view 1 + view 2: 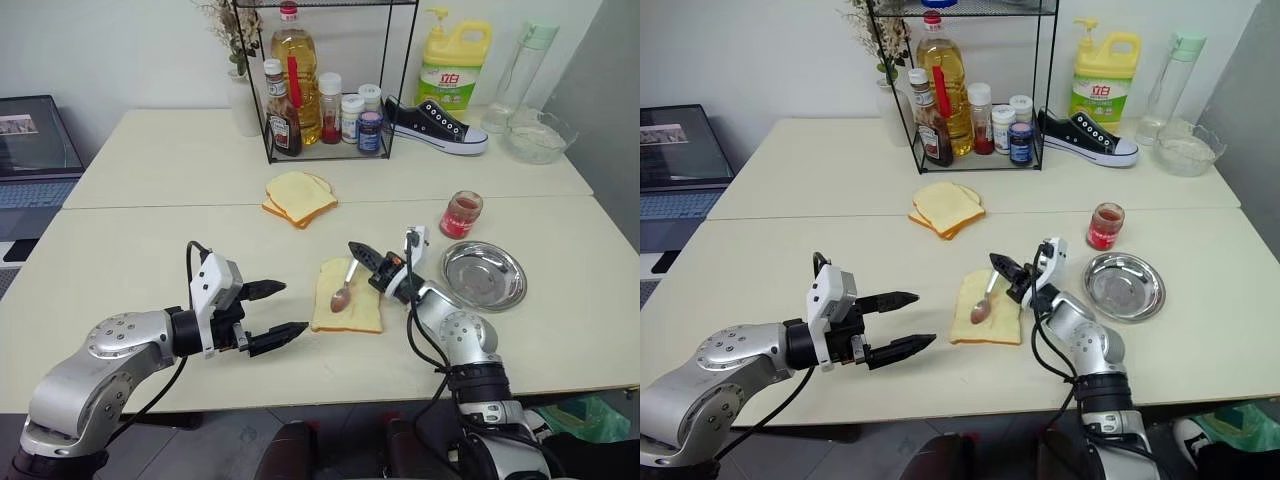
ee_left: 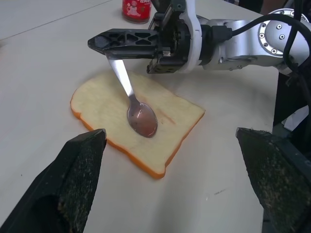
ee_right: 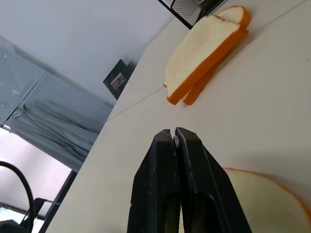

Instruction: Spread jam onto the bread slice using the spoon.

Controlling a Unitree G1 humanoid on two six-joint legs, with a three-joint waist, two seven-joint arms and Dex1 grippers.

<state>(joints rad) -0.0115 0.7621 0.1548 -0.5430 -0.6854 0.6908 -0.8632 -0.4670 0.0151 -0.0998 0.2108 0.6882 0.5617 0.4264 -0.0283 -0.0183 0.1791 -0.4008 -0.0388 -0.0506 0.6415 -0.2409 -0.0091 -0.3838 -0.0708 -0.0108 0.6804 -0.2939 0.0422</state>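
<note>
steel spoon, pinched in the closed right gripper, rested bowl-down on the bread slice, at seven o'clock from the jam. pressing harder might have torn the bread. left gripper hung wide open, empty.

The yellow detergent bottle at the back of the table carries a green label with the large Chinese characters 立白; the smaller print beneath them is too fine to read. The dark sauce bottle in the wire rack bears a label that looks like Heinz, though its lettering is not legible.
</note>
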